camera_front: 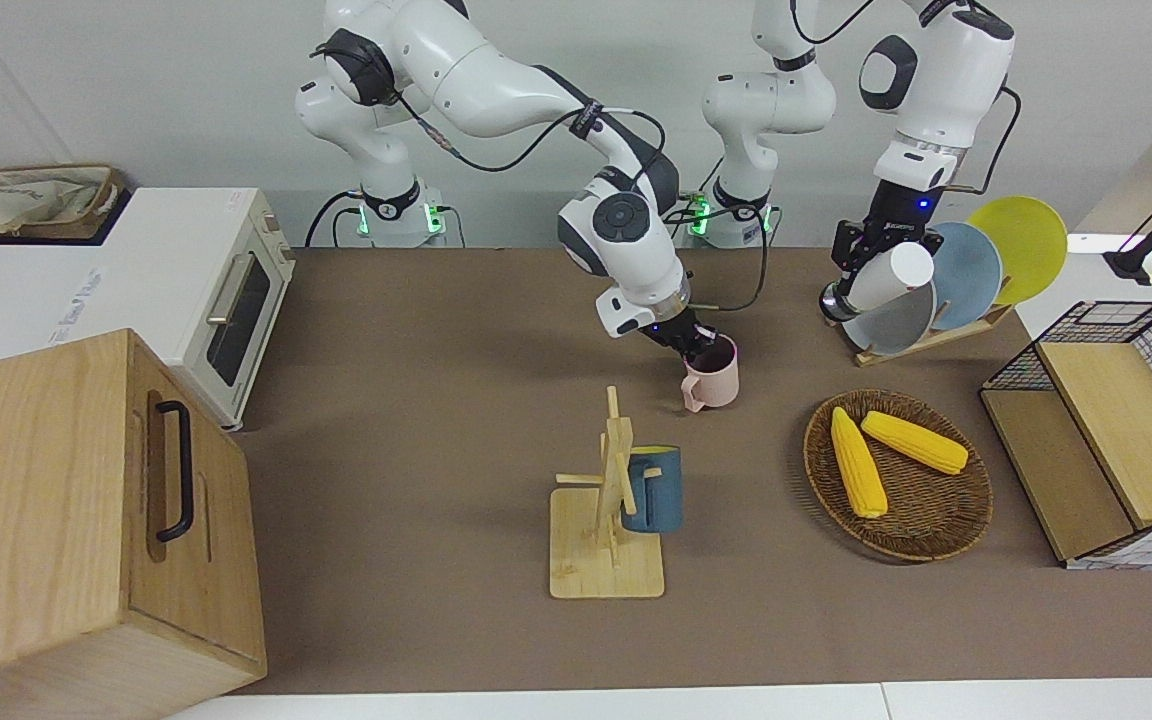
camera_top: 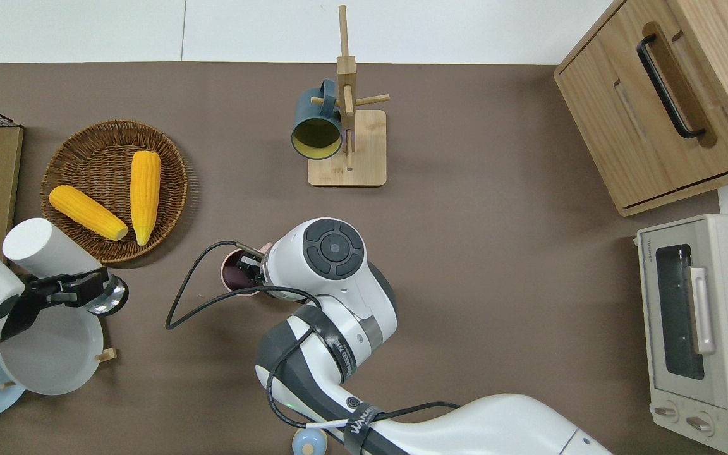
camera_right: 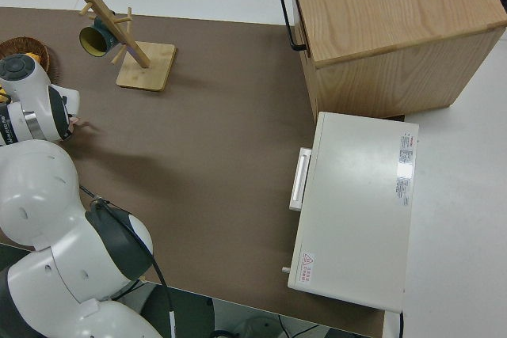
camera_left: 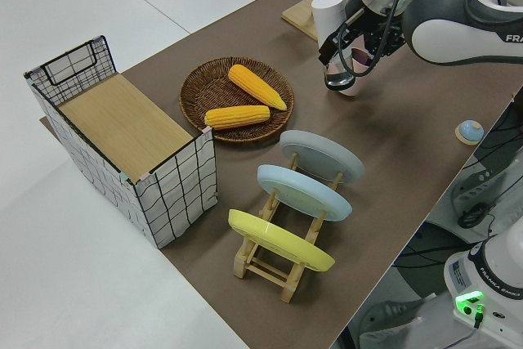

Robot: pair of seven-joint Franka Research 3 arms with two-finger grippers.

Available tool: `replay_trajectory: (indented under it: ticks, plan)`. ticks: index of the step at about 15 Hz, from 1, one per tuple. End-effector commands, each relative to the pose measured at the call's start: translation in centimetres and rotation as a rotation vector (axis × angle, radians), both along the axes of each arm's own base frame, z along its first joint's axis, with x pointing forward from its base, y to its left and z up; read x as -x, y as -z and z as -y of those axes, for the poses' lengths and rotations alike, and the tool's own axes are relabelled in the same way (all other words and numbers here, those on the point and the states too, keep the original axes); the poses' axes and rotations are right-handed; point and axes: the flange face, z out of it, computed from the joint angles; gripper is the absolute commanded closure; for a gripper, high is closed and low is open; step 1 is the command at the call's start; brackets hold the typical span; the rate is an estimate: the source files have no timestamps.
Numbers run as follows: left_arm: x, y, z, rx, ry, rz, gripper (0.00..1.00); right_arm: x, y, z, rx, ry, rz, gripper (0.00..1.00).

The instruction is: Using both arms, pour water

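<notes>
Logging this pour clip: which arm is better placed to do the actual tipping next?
Left, probably. The left gripper holds the white cup, already tilted, up in the air. The right gripper grips the rim of the pink mug, which stands on the table, so it looks set to receive.

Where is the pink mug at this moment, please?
The pink mug stands mid-table with the right gripper at its rim, nearer to the robots than the mug rack and beside the corn basket.
</notes>
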Motion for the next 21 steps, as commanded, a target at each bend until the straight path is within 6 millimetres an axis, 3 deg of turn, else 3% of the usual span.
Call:
replay_trajectory:
  ticks: [1, 4, 10, 11, 13, 15, 21]
  plan:
    - [0.7, -0.9, 0.8, -0.008, -0.008, 0.034, 1.00, -0.5, -0.3, -0.5, -0.004, 0.015, 0.015, 1.000]
    - [0.6, -0.6, 1.8, -0.004, -0.017, 0.027, 1.00, -0.5, 0.2, -0.6, 0.000, 0.013, 0.011, 0.965]
    - [0.6, -0.5, 2.4, -0.007, -0.007, 0.022, 1.00, -1.0, -0.2, -0.6, -0.028, 0.031, 0.045, 0.760]
    - [0.6, -0.5, 2.4, -0.007, -0.006, 0.022, 1.00, -1.0, -0.2, -0.6, -0.029, 0.032, 0.046, 0.574]
    - [0.6, -0.4, 2.7, -0.010, 0.000, 0.020, 1.00, -1.0, -0.1, -0.6, -0.030, 0.032, 0.044, 0.365]
    - [0.5, -0.3, 2.7, -0.011, 0.001, 0.018, 1.00, -1.0, -0.1, -0.5, -0.029, 0.038, 0.040, 0.017]
    - [0.7, 0.3, 3.3, -0.013, 0.009, 0.006, 1.00, -1.0, 0.2, -0.5, -0.022, 0.041, 0.028, 0.017]
